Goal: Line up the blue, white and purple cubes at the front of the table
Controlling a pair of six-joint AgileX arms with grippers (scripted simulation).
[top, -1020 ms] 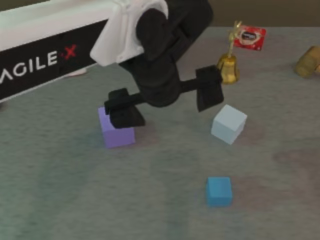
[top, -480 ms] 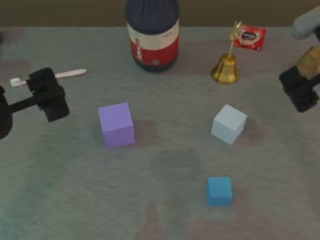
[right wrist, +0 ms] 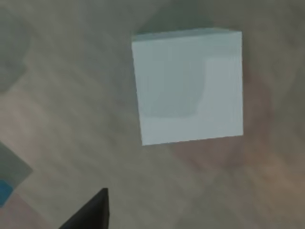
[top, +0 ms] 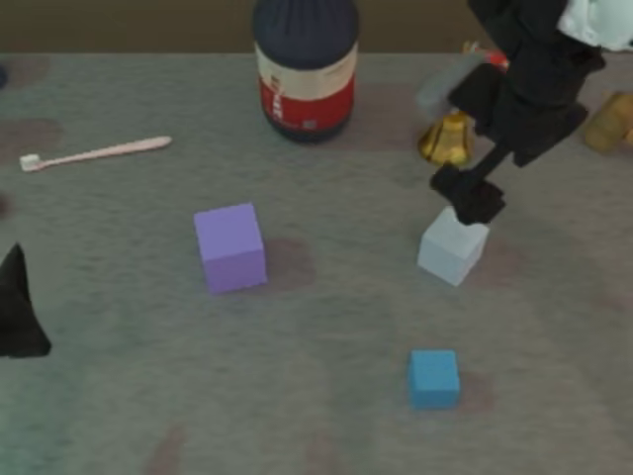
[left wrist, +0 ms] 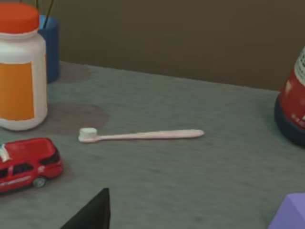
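Right claw (top: 467,195) hanging just over the white cube's (top: 453,246) 12 o'clock edge, can't tell how wide, cube turned a bit askew mid-right on the desk (top: 326,416), purple cube (top: 230,246) off at its 9 o'clock, blue cube (top: 433,378) near 6 o'clock, plenty of bare front room, left arm parked at the left edge.

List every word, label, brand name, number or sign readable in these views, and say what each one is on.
No text can be read in any view.
Dark bottle: red and white label, print too blurred to read.
Red tag by the gold bell: mostly hidden behind the right arm, unreadable.
White jar with orange lid: plain orange label, no text visible.
Red toy car: white side markings, no legible letters.
The cubes carry no markings.
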